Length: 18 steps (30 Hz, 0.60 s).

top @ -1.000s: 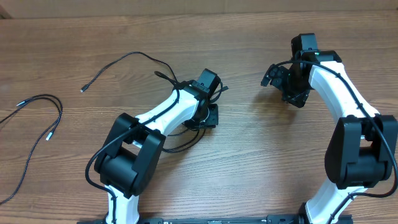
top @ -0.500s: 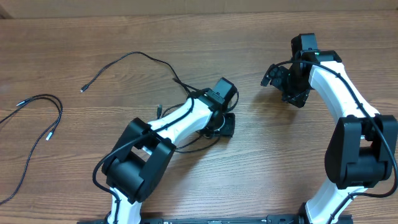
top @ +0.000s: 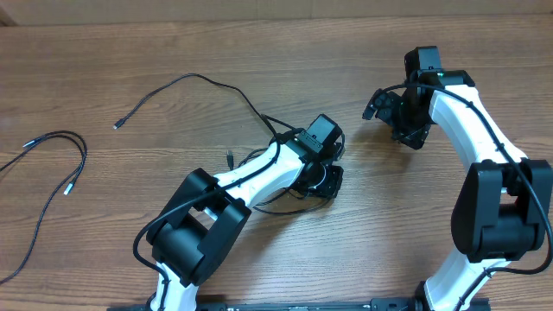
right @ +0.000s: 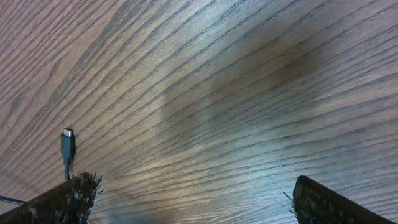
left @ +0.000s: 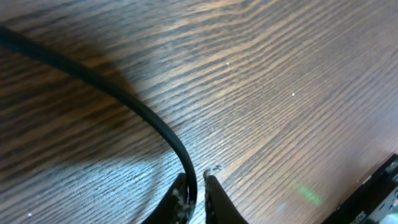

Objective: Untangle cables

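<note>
**Left hand (left: 198,198) closed on the long cable (left: 134,106).** In the left wrist view we see the black cord sweep in from the upper left and end between the two fingertips. These stand almost together, with the cord pinched between them, low over the wooden counter (top: 363,259). From overhead we trace this cable from the hand, which sits near the middle of the counter. The cable runs back past the left arm, up in a wide arc, and down to its free end (top: 115,126) well to the left. A second cable (top: 85,154), with silver tips, lies well apart from the hand at the counter's left edge. The right hand (right: 193,190) hangs over bare wood with its fingers spread wide and holds nothing. A small plug (right: 67,142) stands just beside one of its fingers, and we cannot tell which cord it belongs to.
</note>
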Available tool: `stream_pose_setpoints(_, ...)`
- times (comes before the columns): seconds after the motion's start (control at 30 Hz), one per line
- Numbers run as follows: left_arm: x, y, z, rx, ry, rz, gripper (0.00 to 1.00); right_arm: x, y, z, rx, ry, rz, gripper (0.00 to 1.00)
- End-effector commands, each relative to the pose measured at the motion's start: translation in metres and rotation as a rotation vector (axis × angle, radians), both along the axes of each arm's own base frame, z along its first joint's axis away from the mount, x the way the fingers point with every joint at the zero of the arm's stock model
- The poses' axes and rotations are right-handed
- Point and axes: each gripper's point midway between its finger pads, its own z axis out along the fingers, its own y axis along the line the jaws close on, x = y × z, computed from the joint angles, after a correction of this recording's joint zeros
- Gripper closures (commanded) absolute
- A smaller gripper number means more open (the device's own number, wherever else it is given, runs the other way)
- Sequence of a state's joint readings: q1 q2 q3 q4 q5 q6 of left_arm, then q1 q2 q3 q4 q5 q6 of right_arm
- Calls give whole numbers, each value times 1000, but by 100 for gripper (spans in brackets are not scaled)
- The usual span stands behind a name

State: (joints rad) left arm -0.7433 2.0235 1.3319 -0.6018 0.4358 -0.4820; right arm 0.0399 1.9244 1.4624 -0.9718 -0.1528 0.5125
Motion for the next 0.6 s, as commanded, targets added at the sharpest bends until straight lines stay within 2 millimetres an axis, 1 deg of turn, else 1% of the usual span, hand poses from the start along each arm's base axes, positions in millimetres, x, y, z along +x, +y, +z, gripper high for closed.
stream_pose_setpoints(0.0, -7, -4, -3, -24, -7, -77, 90, 3, -1, 2, -6, -11, 0, 0)
stream_pose_setpoints(0.13, -3, -1, -5, 0, -27, -69, 96, 3, -1, 2, -6, -11, 0, 0)
stream_pose_setpoints(0.27, -5, -1, -4, -18, -31, -106, 96, 3, -1, 2, -6, -11, 0, 0)
stream_pose_setpoints(0.33, -3, -1, 0, -43, -28, -123, 96, 3, -1, 2, -6, -11, 0, 0)
stream_pose_setpoints(0.43, -3, -5, 16, -152, 17, -168, 96, 3, -1, 2, -6, -11, 0, 0)
stream_pose_setpoints(0.5, -4, -9, 37, -296, 52, -225, 96, 3, -1, 2, -6, -11, 0, 0)
stream_pose_setpoints(0.57, -1, -9, 54, -420, 77, -249, 96, 3, -1, 2, -6, -11, 0, 0)
